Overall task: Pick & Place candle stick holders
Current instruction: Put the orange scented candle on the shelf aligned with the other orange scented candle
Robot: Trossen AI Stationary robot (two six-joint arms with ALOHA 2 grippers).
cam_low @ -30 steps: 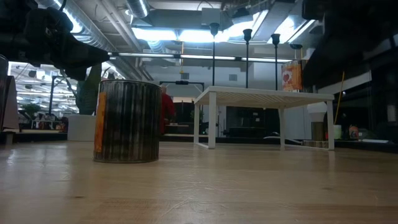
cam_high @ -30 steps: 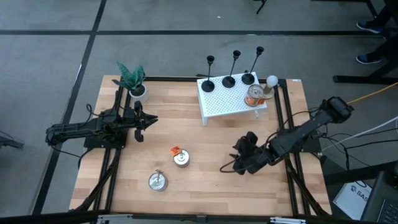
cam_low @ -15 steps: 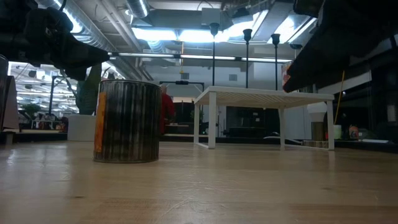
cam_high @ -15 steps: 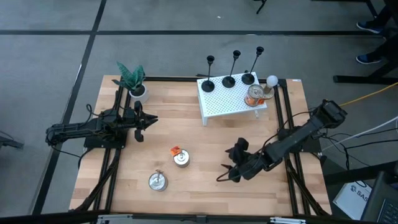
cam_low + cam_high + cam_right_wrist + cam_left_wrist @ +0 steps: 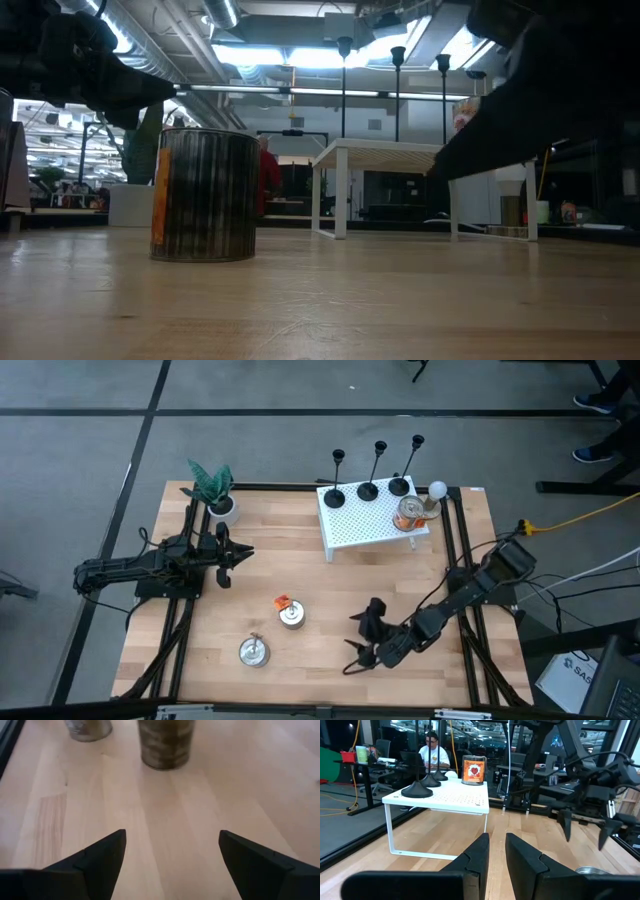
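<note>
Three black candle stick holders [image 5: 368,488] stand by their round bases in a row on the far part of a white perforated riser [image 5: 350,528] at the table's far right. Their stems [image 5: 397,75] rise above it in the low view. My right gripper [image 5: 352,643] hovers open over bare wood near the table's front, well short of the riser, pointing slantwise down toward two tins. Its fingers [image 5: 95,855] have nothing between them. My left gripper [image 5: 238,555] waits at the table's left, level, its fingers [image 5: 479,852] shut on nothing.
A labelled can [image 5: 408,515] stands on the riser's right end, with a white ball just beyond the riser. Two tins [image 5: 291,615] [image 5: 254,651] stand on the table's near middle, ahead of my right gripper. A potted plant [image 5: 215,490] is at the far left corner.
My right gripper has moved down and toward the table's near-left, away from the riser and closer to the tins, tipping further downward. Its fingers stand wider apart than a second ago.
</note>
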